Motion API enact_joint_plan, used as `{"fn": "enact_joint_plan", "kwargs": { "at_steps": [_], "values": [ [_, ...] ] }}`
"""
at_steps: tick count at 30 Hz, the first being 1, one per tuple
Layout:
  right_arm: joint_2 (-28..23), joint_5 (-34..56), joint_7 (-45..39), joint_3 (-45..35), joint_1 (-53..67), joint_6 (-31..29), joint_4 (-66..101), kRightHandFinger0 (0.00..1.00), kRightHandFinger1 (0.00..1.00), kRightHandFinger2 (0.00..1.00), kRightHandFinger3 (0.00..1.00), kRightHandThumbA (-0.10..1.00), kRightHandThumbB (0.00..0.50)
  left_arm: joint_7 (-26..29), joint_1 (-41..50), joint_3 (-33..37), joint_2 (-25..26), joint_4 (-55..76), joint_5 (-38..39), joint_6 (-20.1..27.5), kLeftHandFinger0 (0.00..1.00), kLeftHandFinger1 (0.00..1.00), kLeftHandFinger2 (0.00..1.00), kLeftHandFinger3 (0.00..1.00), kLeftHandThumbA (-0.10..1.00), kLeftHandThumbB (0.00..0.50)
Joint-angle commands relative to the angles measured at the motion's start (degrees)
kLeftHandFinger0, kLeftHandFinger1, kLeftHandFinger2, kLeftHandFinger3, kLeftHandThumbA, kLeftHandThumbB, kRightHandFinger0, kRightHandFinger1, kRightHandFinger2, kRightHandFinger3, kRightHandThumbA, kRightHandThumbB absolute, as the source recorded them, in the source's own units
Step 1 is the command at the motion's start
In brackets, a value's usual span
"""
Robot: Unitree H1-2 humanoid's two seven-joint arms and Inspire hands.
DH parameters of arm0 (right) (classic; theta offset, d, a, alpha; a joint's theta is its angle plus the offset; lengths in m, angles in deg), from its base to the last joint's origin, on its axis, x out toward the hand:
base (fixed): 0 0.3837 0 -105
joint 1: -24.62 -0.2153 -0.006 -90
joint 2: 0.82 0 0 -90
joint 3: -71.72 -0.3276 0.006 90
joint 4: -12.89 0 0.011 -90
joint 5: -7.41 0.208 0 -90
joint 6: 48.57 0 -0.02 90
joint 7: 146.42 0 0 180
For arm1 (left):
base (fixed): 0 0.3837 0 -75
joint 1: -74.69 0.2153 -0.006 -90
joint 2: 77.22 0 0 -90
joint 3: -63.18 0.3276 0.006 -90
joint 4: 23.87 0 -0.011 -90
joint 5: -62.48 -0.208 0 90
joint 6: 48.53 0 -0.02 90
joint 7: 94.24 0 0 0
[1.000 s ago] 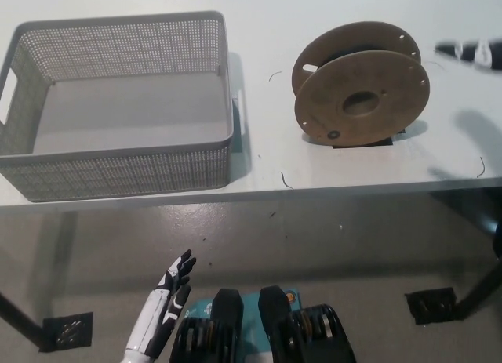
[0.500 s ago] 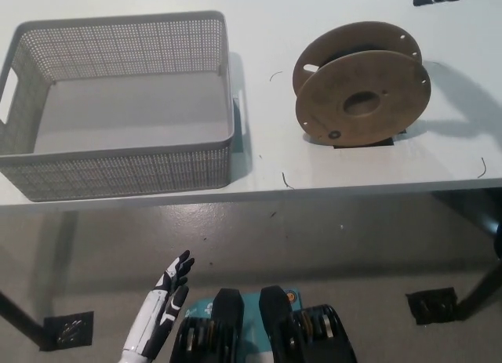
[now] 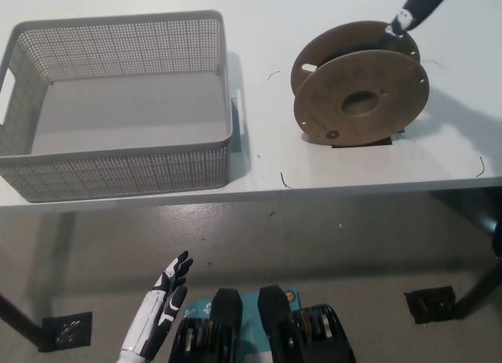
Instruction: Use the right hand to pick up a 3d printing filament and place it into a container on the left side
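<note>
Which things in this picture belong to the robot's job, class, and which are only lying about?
Job: filament spool; grey basket on the left; right hand, reaching over the spool's top edge.

Lying about: small black wire scraps on the table; left hand, resting low below the table.

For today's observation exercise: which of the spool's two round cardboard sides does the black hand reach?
The far flange, the disc farther from the camera and toward the table's back; the right hand meets its upper edge, while the near flange stands clear.

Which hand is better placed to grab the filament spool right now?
The right hand: it reaches the spool's top edge on the table. The left hand hangs below table level, fingers apart.
</note>
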Motion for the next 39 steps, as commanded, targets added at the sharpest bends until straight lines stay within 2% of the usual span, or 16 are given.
{"fn": "enact_joint_plan", "kwargs": {
  "at_steps": [1, 5, 8, 11, 13, 18, 19, 21, 24, 25, 28, 32, 33, 34, 35, 39],
  "values": [
    [1.7, -1.6, -3.9, 1.0, -6.4, -3.1, -6.2, 1.0, 1.0, 1.0, 1.0, 1.0, 0.308, 0.0, 0.1, 0.2, 0.6, 0.4, -1.0, 2.5, 1.0, 1.0, 1.0, 1.0, 1.0, 0.416],
    [3.9, -2.5, -3.5, 1.2, -8.7, -4.6, -12.8, 1.0, 1.0, 1.0, 1.0, 1.0, 0.314, 0.0, 0.4, 0.3, 0.5, 0.7, -1.4, 2.5, 1.0, 1.0, 1.0, 1.0, 1.0, 0.428],
    [5.4, -4.1, -3.2, 2.3, -10.9, -6.8, -17.9, 1.0, 1.0, 1.0, 1.0, 1.0, 0.374, 0.1, 0.6, 0.3, 0.7, 1.0, -1.9, 2.5, 1.0, 1.0, 1.0, 1.0, 1.0, 0.419],
    [6.3, -5.3, -2.8, 3.1, -12.1, -7.6, -20.5, 1.0, 1.0, 1.0, 1.0, 1.0, 0.378, -0.1, 0.6, 0.4, 0.8, 0.9, -1.8, 2.5, 1.0, 1.0, 1.0, 1.0, 1.0, 0.421],
    [6.8, -7.3, -1.8, 4.4, -13.2, -9.0, -23.0, 1.0, 1.0, 1.0, 1.0, 1.0, 0.418, -0.2, 0.6, 0.4, 0.8, 0.9, -1.8, 2.5, 1.0, 1.0, 1.0, 1.0, 1.0, 0.42],
    [8.4, -11.3, 0.3, 7.1, -14.9, -9.5, -28.2, 1.0, 1.0, 1.0, 1.0, 1.0, 0.467, -0.3, 1.0, 0.4, 1.0, 1.2, -1.8, 2.5, 1.0, 1.0, 1.0, 1.0, 1.0, 0.43],
    [8.6, -10.9, 0.5, 6.7, -15.0, -9.8, -29.1, 1.0, 1.0, 1.0, 1.0, 1.0, 0.448, -0.3, 1.0, 0.5, 1.1, 1.1, -1.8, 2.5, 1.0, 1.0, 1.0, 1.0, 1.0, 0.43],
    [8.9, -12.1, 1.4, 7.3, -15.3, -10.2, -30.0, 1.0, 1.0, 1.0, 1.0, 1.0, 0.466, -0.2, 1.0, 0.5, 1.1, 1.2, -2.2, 2.5, 1.0, 1.0, 1.0, 1.0, 1.0, 0.433],
    [9.4, -12.4, 2.9, 6.9, -14.9, -12.2, -32.4, 1.0, 1.0, 1.0, 1.0, 1.0, 0.443, -0.2, 0.8, 0.6, 1.1, 1.0, -2.0, 2.5, 1.0, 1.0, 1.0, 1.0, 1.0, 0.439],
    [9.6, -12.5, 3.6, 6.7, -14.5, -13.3, -32.9, 1.0, 1.0, 1.0, 1.0, 1.0, 0.423, -0.4, 0.8, 0.6, 1.1, 1.1, -1.9, 2.5, 1.0, 1.0, 1.0, 1.0, 1.0, 0.439],
    [10.2, -10.9, 0.0, 5.5, -13.5, -16.1, -35.4, 1.0, 1.0, 1.0, 1.0, 1.0, 0.307, -0.6, 0.8, 0.6, 1.3, 1.2, -1.6, 2.5, 1.0, 1.0, 1.0, 1.0, 1.0, 0.443],
    [11.7, -10.7, -1.6, 4.9, -13.3, -16.0, -39.2, 1.0, 1.0, 1.0, 1.0, 1.0, 0.303, -0.5, 0.7, 0.7, 1.6, 1.2, -1.9, 2.5, 1.0, 1.0, 1.0, 1.0, 1.0, 0.433],
    [12.4, -12.5, -1.3, 6.5, -13.0, -15.7, -40.1, 1.0, 1.0, 1.0, 1.0, 1.0, 0.352, -0.6, 0.7, 0.8, 1.7, 1.3, -1.8, 2.5, 1.0, 1.0, 1.0, 1.0, 1.0, 0.429],
    [12.6, -13.1, -0.7, 7.0, -12.9, -15.7, -40.3, 1.0, 1.0, 1.0, 1.0, 1.0, 0.365, -0.6, 0.7, 0.8, 1.8, 1.3, -1.8, 2.5, 1.0, 1.0, 1.0, 1.0, 1.0, 0.428],
    [13.2, -13.9, 0.2, 7.3, -12.6, -14.3, -40.8, 1.0, 1.0, 1.0, 1.0, 1.0, 0.42, -0.6, 0.6, 0.8, 1.8, 1.3, -1.9, 2.5, 1.0, 1.0, 1.0, 1.0, 1.0, 0.427],
    [14.4, -15.8, 2.0, 8.5, -10.6, -14.9, -41.8, 1.0, 1.0, 1.0, 1.0, 1.0, 0.468, -0.4, 0.5, 0.9, 1.8, 1.0, -1.8, 2.5, 1.0, 1.0, 1.0, 1.0, 1.0, 0.427]
  ]
}}
